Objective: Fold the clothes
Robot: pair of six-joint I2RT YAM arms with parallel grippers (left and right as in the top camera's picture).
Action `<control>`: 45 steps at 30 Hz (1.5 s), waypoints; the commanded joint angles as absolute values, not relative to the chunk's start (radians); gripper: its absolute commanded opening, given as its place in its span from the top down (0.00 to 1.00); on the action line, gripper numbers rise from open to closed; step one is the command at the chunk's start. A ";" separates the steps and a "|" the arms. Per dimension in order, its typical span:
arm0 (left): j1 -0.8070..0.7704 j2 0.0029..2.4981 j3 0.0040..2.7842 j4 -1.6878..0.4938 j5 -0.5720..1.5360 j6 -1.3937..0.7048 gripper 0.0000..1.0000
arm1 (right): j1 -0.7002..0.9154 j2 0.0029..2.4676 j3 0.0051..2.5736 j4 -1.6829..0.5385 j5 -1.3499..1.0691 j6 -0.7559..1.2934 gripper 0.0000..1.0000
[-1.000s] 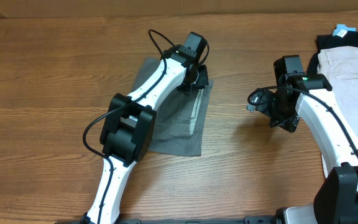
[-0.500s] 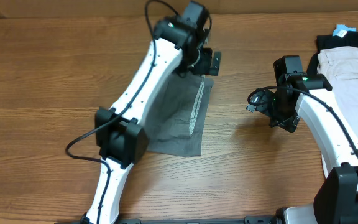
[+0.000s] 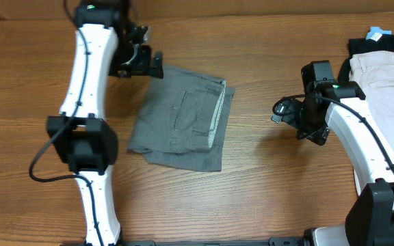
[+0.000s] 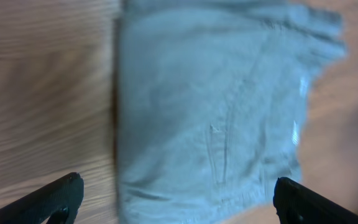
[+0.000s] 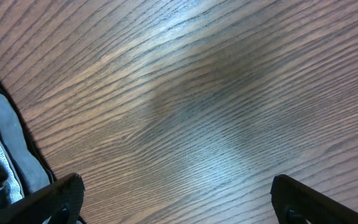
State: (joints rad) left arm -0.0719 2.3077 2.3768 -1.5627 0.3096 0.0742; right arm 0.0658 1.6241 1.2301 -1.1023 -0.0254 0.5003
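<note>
Left gripper (image 3: 147, 63) fingers were spread wide with nothing between them. It sat just off the far-left corner of the shorts (image 3: 183, 123). Overhead, the fingertips pointed toward that corner. Couldn't tell whether they touched the cloth. The left wrist view was blurred. There the grey fabric filled the space ahead of and between the two fingertips, which were clear of it on either side.

The shorts lay flat on the table (image 3: 265, 198), folded into a rough rectangle. A stitched pocket faced up, and a paler striped inner band showed along the edge facing the right gripper (image 3: 280, 109). A lower layer stuck out past the top layer at the near side. The shorts sat between the two grippers, much closer to the left fingers.

Right gripper fingers were also spread wide and held nothing, over bare wood, apart from the shorts. In the right wrist view, a grey cloth edge showed beside one fingertip at the frame edge, and the rest was wood grain.

Behind the right gripper, at the table's far right, was a beige garment (image 3: 388, 68). It lay on a black garment (image 3: 382, 45) with a small blue tag (image 3: 375, 32).
</note>
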 commanded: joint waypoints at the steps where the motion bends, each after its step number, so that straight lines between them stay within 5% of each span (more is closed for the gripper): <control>1: -0.002 2.302 2.253 -1.554 0.628 0.318 0.00 | 0.062 1.612 1.259 -1.102 -0.020 0.497 0.00; 24: 0.023 2.302 1.710 -1.205 0.679 0.304 0.01 | 0.062 1.612 1.259 -1.102 -0.020 0.497 0.00; 39: 0.022 2.302 1.678 -0.987 0.636 -0.063 0.96 | 0.062 1.612 1.259 -1.102 -0.020 0.497 0.00; 45: 0.074 2.302 1.678 -0.889 0.533 -0.273 0.96 | 0.062 1.612 1.259 -1.102 -0.020 0.497 0.00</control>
State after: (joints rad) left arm 0.0277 2.3020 1.6878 -0.9283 0.6384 -0.1066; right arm 0.0658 1.6241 1.2304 -1.1023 -0.0257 0.5003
